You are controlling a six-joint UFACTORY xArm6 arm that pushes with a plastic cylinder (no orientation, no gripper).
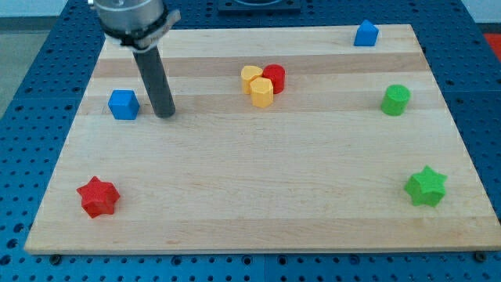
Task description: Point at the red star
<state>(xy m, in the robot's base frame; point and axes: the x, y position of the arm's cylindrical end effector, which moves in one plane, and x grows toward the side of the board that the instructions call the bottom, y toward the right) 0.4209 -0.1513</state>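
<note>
The red star (98,196) lies near the board's lower left corner. My tip (165,115) rests on the board in the upper left part, just right of a blue cube (123,104) and apart from it. The tip is well above and to the right of the red star, with bare wood between them. The dark rod rises from the tip to the arm's grey mount at the view's top left.
A yellow block (250,77), a yellow hexagon (261,92) and a red cylinder (275,77) cluster at top centre. A blue house-shaped block (365,34) sits at top right. A green cylinder (395,99) and a green star (426,186) lie along the right side of the wooden board (258,172).
</note>
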